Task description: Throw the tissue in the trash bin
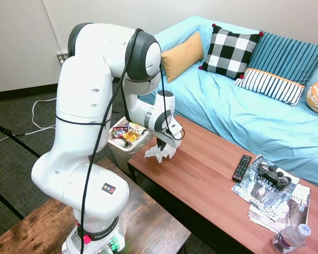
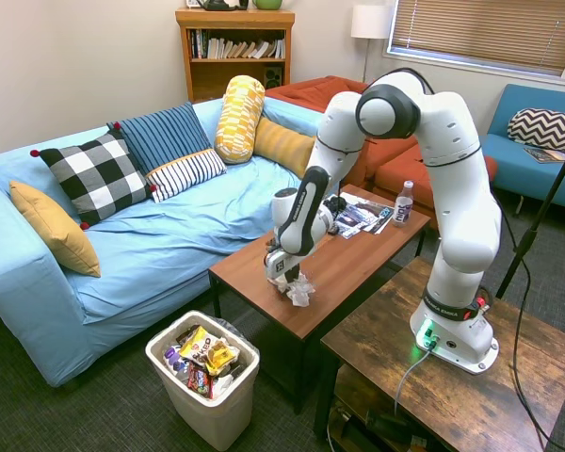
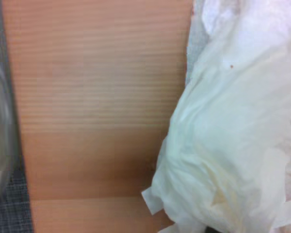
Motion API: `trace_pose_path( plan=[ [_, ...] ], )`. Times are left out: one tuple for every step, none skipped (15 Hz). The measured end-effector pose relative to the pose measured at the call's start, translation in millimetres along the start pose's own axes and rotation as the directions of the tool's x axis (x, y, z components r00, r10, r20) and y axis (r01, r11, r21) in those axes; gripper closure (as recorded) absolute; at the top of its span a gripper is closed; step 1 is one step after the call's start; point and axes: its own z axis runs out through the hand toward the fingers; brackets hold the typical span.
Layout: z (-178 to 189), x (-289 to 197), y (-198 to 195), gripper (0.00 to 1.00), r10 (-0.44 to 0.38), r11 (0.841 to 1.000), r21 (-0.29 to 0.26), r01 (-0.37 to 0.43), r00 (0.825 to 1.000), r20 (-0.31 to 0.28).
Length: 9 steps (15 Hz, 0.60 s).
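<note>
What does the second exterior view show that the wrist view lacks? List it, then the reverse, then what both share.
Only the second exterior view: the gripper over the tissue, the trash bin full of wrappers on the floor, the sofa. Only the wrist view: the tissue's creases and the wood grain close up. Both: the tissue on the coffee table near its edge.

First exterior view: high, behind the arm (image 1: 90, 137), looking down across the surface (image 1: 212, 180) toward the sofa (image 1: 238, 106). Second exterior view: opposite side, farther back, facing the arm (image 2: 433, 188) with the sofa (image 2: 151, 235) on picture left. Both share the surface (image 2: 344, 264), trash bin (image 2: 207, 395) (image 1: 122, 145) and sofa. Wrist view: very close, straight down on surface wood (image 3: 97, 107) and tissue (image 3: 233, 136).
</note>
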Motion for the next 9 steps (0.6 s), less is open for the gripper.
trace_pose_path(
  plan=[
    [-19,-8,-6,1.0,-0.022,1.0,0.012,0.022,1.0,-0.008],
    [-37,-23,-17,1.0,-0.051,0.999,0.018,0.051,0.999,-0.021],
    [-51,-43,-32,1.0,-0.076,0.997,0.017,0.076,0.996,-0.039],
    [-58,-66,-50,1.0,-0.101,0.995,0.01,0.101,0.993,-0.061],
    [-62,-92,-70,1.0,-0.125,0.992,0.002,0.126,0.989,-0.078],
    [-61,-116,-93,1.0,-0.148,0.989,-0.004,0.148,0.985,-0.09],
    [-53,-140,-115,1.0,-0.171,0.985,-0.011,0.171,0.98,-0.099],
    [-42,-161,-137,1.0,-0.196,0.981,-0.019,0.195,0.975,-0.105],
    [-27,-182,-157,1.0,-0.219,0.976,-0.028,0.217,0.97,-0.11]
  ],
)
